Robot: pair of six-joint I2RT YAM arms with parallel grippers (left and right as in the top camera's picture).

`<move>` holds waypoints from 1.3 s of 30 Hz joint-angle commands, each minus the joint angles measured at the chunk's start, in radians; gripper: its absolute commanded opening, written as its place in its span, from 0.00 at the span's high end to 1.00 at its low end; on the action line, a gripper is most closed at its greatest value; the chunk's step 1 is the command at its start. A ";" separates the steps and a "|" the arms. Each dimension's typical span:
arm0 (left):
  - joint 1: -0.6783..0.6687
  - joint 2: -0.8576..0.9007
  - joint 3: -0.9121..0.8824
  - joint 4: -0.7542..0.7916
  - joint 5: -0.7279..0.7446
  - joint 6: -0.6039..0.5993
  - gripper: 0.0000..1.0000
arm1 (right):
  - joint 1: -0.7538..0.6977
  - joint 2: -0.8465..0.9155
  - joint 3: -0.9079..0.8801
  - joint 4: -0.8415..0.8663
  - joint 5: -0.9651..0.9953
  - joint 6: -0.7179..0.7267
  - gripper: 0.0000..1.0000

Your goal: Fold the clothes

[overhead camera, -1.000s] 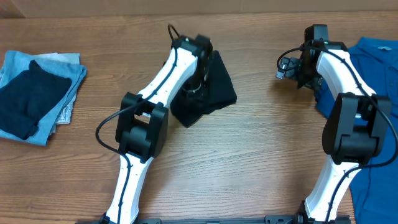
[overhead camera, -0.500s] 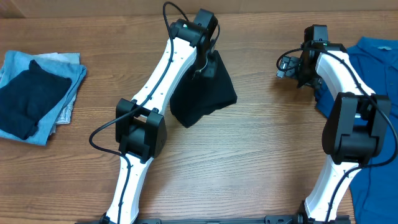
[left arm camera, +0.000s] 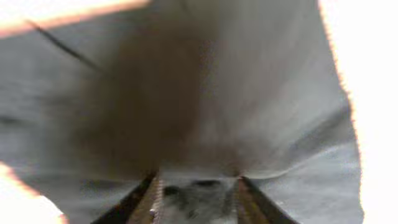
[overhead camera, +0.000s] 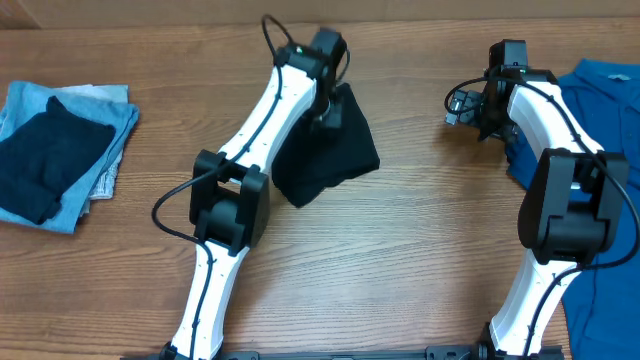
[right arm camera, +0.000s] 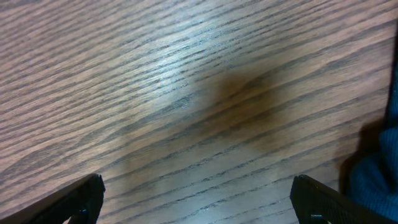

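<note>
The left wrist view is a blur of dark cloth: the left tool [left arm camera: 198, 199] moves, partly open, above the one black garment [overhead camera: 335, 150], mid-way along the far edge of the worktop [overhead camera: 400, 260]. One blue garment [overhead camera: 600, 80] is cut off at the right edge. The right tool [right arm camera: 199, 211] gapes wide, empty. One folded stack [overhead camera: 60, 150] lies at the left edge, its layers uncountable.

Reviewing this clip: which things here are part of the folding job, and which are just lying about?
In the job:
black garment, lying under the left pincer
blue garment, unfolded at the right edge

Lying about:
folded stack, far left
right pincer, open over bare table
</note>
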 commanded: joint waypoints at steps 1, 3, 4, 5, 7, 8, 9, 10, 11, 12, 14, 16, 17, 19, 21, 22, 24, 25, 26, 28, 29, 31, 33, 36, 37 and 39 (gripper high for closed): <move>0.028 -0.020 0.120 -0.013 -0.136 -0.005 0.54 | -0.002 -0.005 -0.005 0.003 0.006 0.001 0.00; 0.038 -0.006 0.061 -0.003 -0.194 -0.051 0.52 | -0.002 -0.005 -0.005 0.003 0.006 0.001 0.00; 0.040 0.001 0.031 0.013 -0.193 -0.051 0.51 | -0.002 -0.005 -0.005 0.003 0.006 0.001 0.00; 0.040 0.017 -0.026 0.050 -0.191 -0.051 0.50 | -0.002 -0.005 -0.005 0.003 0.006 0.001 0.00; 0.040 0.026 -0.131 0.116 -0.184 -0.050 0.51 | -0.002 -0.005 -0.005 0.003 0.006 0.001 0.00; 0.041 0.026 -0.159 0.140 -0.198 -0.050 0.52 | -0.002 -0.005 -0.005 0.003 0.006 0.001 0.00; 0.044 0.026 -0.158 0.154 -0.215 -0.050 0.52 | -0.002 -0.005 -0.005 0.003 0.006 0.002 0.00; 0.047 0.019 -0.134 0.150 -0.224 -0.049 0.53 | -0.002 -0.005 -0.005 0.003 0.006 0.001 0.00; 0.051 0.010 -0.090 0.130 -0.223 -0.050 0.53 | -0.002 -0.005 -0.005 0.003 0.006 0.001 0.00; 0.052 0.000 -0.033 0.098 -0.224 -0.050 0.52 | -0.002 -0.005 -0.005 0.003 0.006 0.001 0.00; 0.055 -0.037 0.159 -0.006 -0.224 -0.061 0.43 | -0.002 -0.005 -0.005 0.003 0.006 0.001 0.00; 0.067 -0.050 0.274 -0.113 -0.201 -0.119 0.00 | -0.002 -0.005 -0.005 0.003 0.006 0.001 0.00; 0.076 -0.050 0.292 -0.170 -0.155 -0.122 0.00 | -0.002 -0.005 -0.005 0.003 0.006 0.001 0.00; 0.091 -0.043 0.279 -0.285 -0.052 -0.121 0.00 | -0.002 -0.005 -0.005 0.003 0.006 0.001 0.00; 0.097 -0.043 0.236 -0.326 -0.060 -0.136 0.00 | -0.002 -0.005 -0.005 0.003 0.006 0.001 0.00; 0.101 -0.043 0.192 -0.329 -0.058 -0.158 0.00 | -0.002 -0.005 -0.005 0.003 0.006 0.001 0.00; 0.101 -0.043 0.091 -0.297 -0.051 -0.181 0.00 | -0.002 -0.005 -0.005 0.003 0.006 0.001 0.00; 0.101 -0.043 0.028 -0.264 -0.019 -0.180 0.00 | -0.002 -0.005 -0.005 0.003 0.006 0.001 0.00; 0.103 -0.043 -0.043 -0.217 0.032 -0.180 0.00 | -0.002 -0.005 -0.005 0.003 0.006 0.001 0.00; 0.106 -0.043 -0.143 -0.138 0.088 -0.185 0.00 | -0.002 -0.005 -0.005 0.003 0.006 0.001 0.00; 0.111 -0.043 -0.208 -0.100 0.085 -0.204 0.00 | -0.002 -0.005 -0.005 0.003 0.006 0.001 0.00; 0.120 -0.043 -0.252 -0.077 0.044 -0.245 0.00 | -0.002 -0.005 -0.005 0.003 0.006 0.001 0.00; 0.133 -0.043 -0.285 -0.059 -0.010 -0.278 0.00 | -0.002 -0.005 -0.005 0.003 0.006 0.001 0.00; 0.135 -0.043 -0.289 -0.043 -0.072 -0.266 0.00 | -0.002 -0.005 -0.005 0.003 0.006 0.001 0.00; 0.134 -0.043 -0.289 -0.041 -0.086 -0.266 0.00 | -0.002 -0.005 -0.005 0.003 0.006 0.001 0.00; 0.134 -0.043 -0.291 -0.041 -0.110 -0.250 0.00 | -0.002 -0.005 -0.005 0.003 0.006 0.001 0.00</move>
